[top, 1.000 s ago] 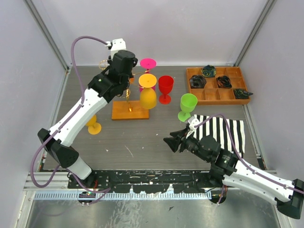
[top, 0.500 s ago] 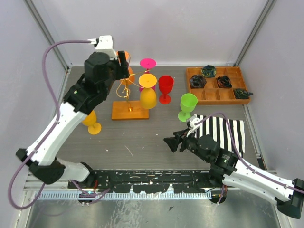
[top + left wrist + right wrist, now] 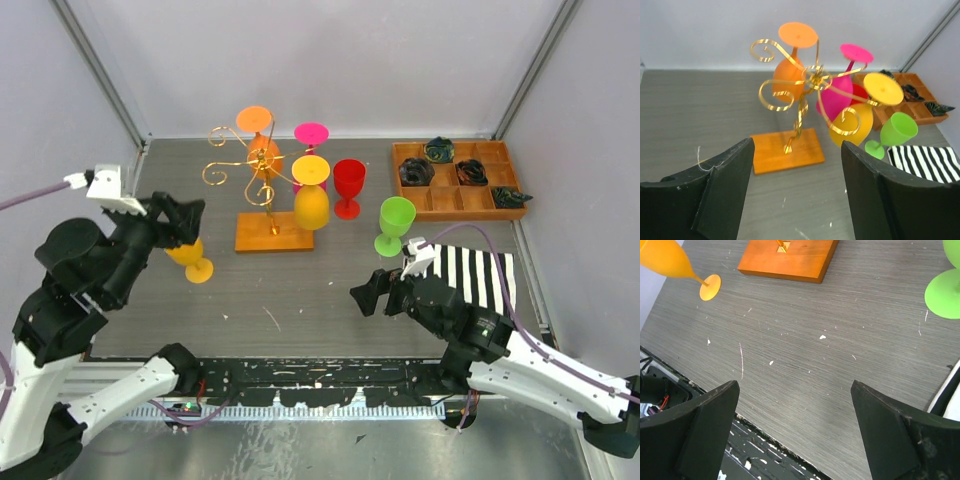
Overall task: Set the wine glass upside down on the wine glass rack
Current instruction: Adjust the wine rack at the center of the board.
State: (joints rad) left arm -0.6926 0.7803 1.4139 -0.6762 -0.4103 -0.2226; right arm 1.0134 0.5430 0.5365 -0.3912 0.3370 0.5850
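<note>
The wine glass rack (image 3: 262, 172) is gold wire on a wooden base (image 3: 272, 233), at the middle back of the table. An orange wine glass (image 3: 262, 150) hangs upside down on its rear arm, foot up. Pink (image 3: 311, 135) and yellow (image 3: 311, 200) glasses hang there too. The left wrist view shows the rack (image 3: 810, 82) and the orange glass (image 3: 790, 75) well ahead of my open, empty left gripper (image 3: 797, 190). That left gripper (image 3: 172, 222) sits left of the rack, apart from it. My right gripper (image 3: 365, 295) is open over bare table, seen also in its own wrist view (image 3: 795, 430).
An amber glass (image 3: 190, 256) stands just under my left gripper. A red glass (image 3: 348, 185) and a green glass (image 3: 395, 222) stand right of the rack. A compartmented wooden tray (image 3: 458, 205) is at the back right, a striped cloth (image 3: 470, 275) in front of it.
My left arm has pulled back from the rack to the near left and its jaws have opened. The orange glass stays hanging on the rack. The right jaws have opened wider.
</note>
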